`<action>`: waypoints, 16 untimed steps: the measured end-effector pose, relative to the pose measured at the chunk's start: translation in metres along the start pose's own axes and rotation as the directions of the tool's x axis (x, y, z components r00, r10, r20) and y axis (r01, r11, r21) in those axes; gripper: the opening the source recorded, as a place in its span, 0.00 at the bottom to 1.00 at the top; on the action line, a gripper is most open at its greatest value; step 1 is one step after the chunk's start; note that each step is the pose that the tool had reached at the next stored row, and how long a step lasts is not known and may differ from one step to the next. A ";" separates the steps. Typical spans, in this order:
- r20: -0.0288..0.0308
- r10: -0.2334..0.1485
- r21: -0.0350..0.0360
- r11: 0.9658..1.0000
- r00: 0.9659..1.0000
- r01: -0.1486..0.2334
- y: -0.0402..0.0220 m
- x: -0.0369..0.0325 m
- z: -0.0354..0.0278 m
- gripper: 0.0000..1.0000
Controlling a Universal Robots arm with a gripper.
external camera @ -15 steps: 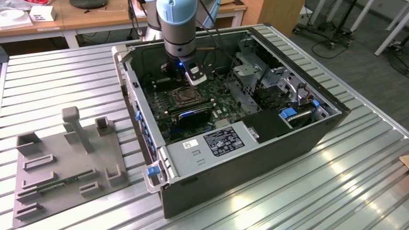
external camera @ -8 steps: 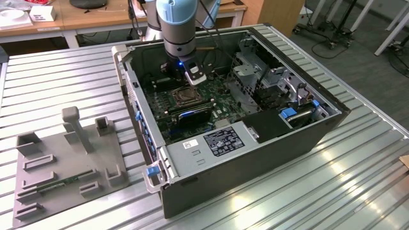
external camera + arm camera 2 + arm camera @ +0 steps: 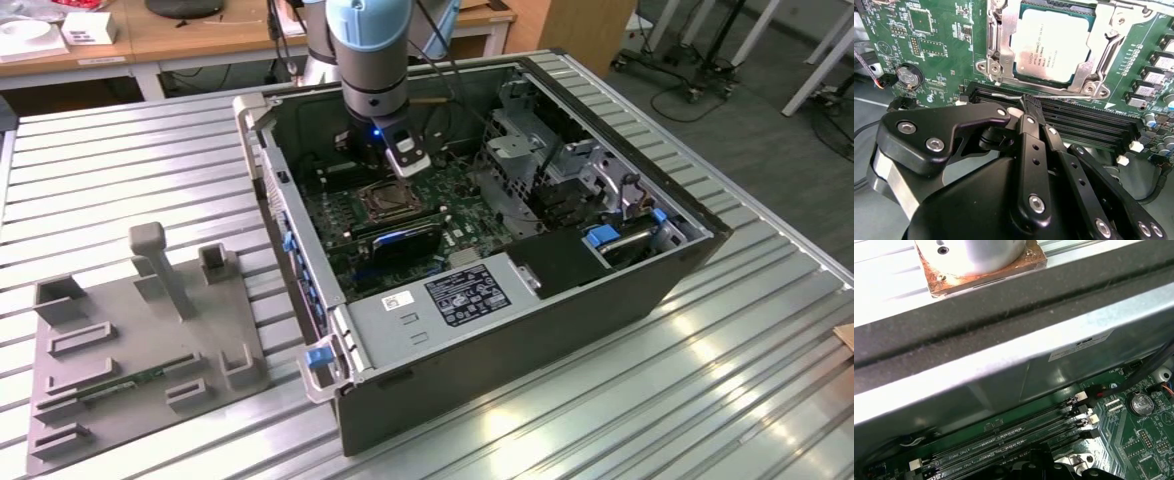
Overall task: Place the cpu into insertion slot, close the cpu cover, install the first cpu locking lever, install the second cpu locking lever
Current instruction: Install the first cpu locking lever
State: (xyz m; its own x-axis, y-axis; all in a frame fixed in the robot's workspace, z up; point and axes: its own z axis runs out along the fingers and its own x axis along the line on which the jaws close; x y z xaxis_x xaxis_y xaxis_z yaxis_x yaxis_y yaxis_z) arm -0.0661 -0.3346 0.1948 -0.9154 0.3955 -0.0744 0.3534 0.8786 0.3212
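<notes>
The cpu (image 3: pixel 1051 42), a silvery square chip, lies in the insertion slot (image 3: pixel 390 200) on the green motherboard (image 3: pixel 939 45). The cpu cover (image 3: pixel 1001 30), a silvery metal frame, lies down around the chip's edges. A thin wire locking lever (image 3: pixel 1064 96) runs along the socket's side that faces the memory slots. My gripper (image 3: pixel 1026 102) is shut, its black fingers together, and their tip rests at this lever. In the exterior view the arm (image 3: pixel 367 60) reaches down into the open computer case just behind the socket.
Long black memory slots (image 3: pixel 1089 125) lie between the gripper and the socket. A coin battery (image 3: pixel 908 76) sits on the board. The case wall (image 3: pixel 1004 340) rises close by. A drive cage (image 3: pixel 534 150) is at the exterior view's right, a grey fixture plate (image 3: pixel 134 340) at its left.
</notes>
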 end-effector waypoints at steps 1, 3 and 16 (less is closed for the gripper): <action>0.000 0.000 0.000 1.000 1.000 0.000 0.0002 0.0001 0.0000 0.10; 0.000 0.000 0.000 1.000 1.000 0.000 0.0007 0.0004 0.0002 0.10; 0.000 0.000 0.000 1.000 1.000 0.000 0.0015 0.0007 0.0001 0.10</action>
State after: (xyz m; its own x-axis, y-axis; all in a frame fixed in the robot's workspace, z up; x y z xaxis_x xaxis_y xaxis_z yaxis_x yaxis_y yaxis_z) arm -0.0662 -0.3329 0.1951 -0.9154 0.3955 -0.0744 0.3535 0.8786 0.3211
